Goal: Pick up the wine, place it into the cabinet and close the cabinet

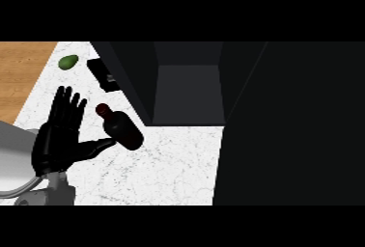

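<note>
A dark wine bottle with a reddish cap stands upright on the white speckled counter, its neck pointing up-left in the view. Just left of it my left hand is open with fingers straight up, and its thumb reaches toward the bottle's lower side. The dark cabinet stands open behind the bottle, its grey inner floor showing. Its open door fills the right side of the view. My right hand is nowhere in the view.
A green fruit lies at the back left beside a small black box. A wooden surface borders the counter on the left. Part of a grey rounded object sits at the lower left.
</note>
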